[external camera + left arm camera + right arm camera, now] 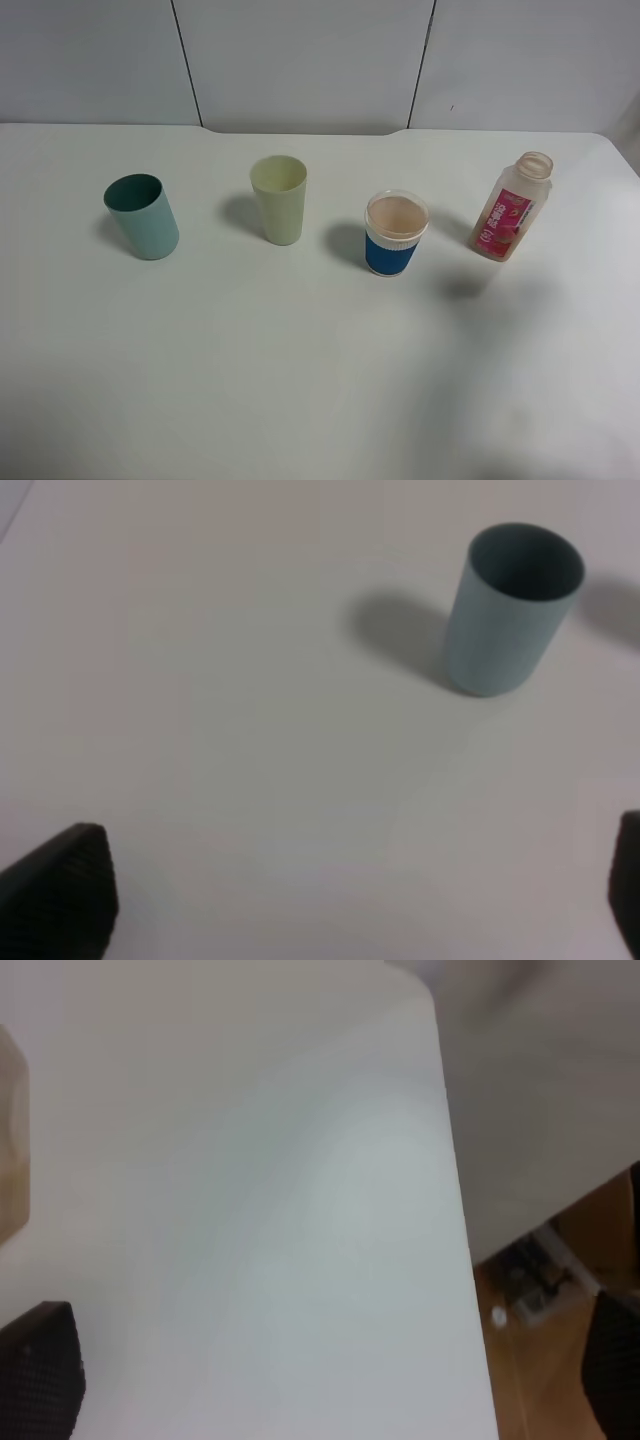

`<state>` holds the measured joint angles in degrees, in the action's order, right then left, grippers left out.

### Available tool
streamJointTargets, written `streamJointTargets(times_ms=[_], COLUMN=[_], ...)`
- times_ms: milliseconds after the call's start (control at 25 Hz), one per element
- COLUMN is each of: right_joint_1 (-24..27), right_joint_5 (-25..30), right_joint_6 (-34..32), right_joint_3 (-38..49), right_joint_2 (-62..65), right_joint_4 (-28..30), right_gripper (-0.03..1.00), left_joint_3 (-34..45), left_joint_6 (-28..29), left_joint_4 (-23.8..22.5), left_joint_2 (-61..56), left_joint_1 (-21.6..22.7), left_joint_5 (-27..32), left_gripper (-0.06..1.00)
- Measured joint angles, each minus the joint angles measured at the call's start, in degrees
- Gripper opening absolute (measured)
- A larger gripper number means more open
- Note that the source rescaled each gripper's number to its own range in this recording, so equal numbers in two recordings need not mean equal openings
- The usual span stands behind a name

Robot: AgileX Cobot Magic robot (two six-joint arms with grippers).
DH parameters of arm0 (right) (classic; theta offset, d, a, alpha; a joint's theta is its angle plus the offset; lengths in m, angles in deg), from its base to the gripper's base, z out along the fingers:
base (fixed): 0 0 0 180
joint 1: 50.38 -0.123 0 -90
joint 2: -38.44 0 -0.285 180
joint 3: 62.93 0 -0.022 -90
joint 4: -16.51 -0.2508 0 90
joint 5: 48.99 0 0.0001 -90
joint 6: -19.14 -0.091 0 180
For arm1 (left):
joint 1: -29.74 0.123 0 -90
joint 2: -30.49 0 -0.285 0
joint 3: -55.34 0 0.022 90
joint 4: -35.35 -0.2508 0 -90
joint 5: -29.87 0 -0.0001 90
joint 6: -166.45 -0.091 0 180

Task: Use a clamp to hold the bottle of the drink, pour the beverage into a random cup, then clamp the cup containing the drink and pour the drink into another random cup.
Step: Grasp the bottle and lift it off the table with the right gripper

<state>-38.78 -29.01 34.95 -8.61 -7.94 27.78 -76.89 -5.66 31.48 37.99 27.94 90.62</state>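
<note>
The bottle of the drink (pixel 513 207), translucent with a pink-red label and an uncapped wide neck, stands upright at the right of the white table (pixel 320 380). To its left is the blue-sleeved cup (pixel 395 233), which holds light pink-brown beverage (pixel 397 214). The teal cup (pixel 142 216) stands at the far left. No arm shows in the exterior high view. In the left wrist view my left gripper (pixel 345 900) is open above bare table, well short of the teal cup (pixel 512 610). My right gripper (pixel 325 1370) is open and empty over the table's edge.
A pale yellow-green cup (pixel 279 198) stands between the teal cup and the blue-sleeved cup. The right wrist view shows the table's edge (pixel 455 1210) with wooden floor (pixel 560 1290) beyond it, and a blurred beige object (pixel 10 1140) at the picture's border.
</note>
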Motion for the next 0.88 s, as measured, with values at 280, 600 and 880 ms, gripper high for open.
streamJointTargets(times_ms=[280,600,880], right_joint_1=[3.27,7.51,7.51], right_joint_5=[-12.90,-22.39,-35.04], right_joint_6=[0.00,0.01,0.07], right_joint_3=[6.94,10.31,10.44], right_joint_2=[-0.04,-4.24,-21.84], right_joint_4=[-3.71,-6.02,-4.27], right_gripper=[1.00,1.00,1.00], left_joint_3=[0.00,0.00,0.00], left_joint_6=[0.00,0.00,0.00], left_joint_4=[0.00,0.00,0.00], left_joint_2=[0.00,0.00,0.00], left_joint_1=[0.00,0.00,0.00], left_joint_5=[0.00,0.00,0.00], left_gripper=[1.00,1.00,1.00])
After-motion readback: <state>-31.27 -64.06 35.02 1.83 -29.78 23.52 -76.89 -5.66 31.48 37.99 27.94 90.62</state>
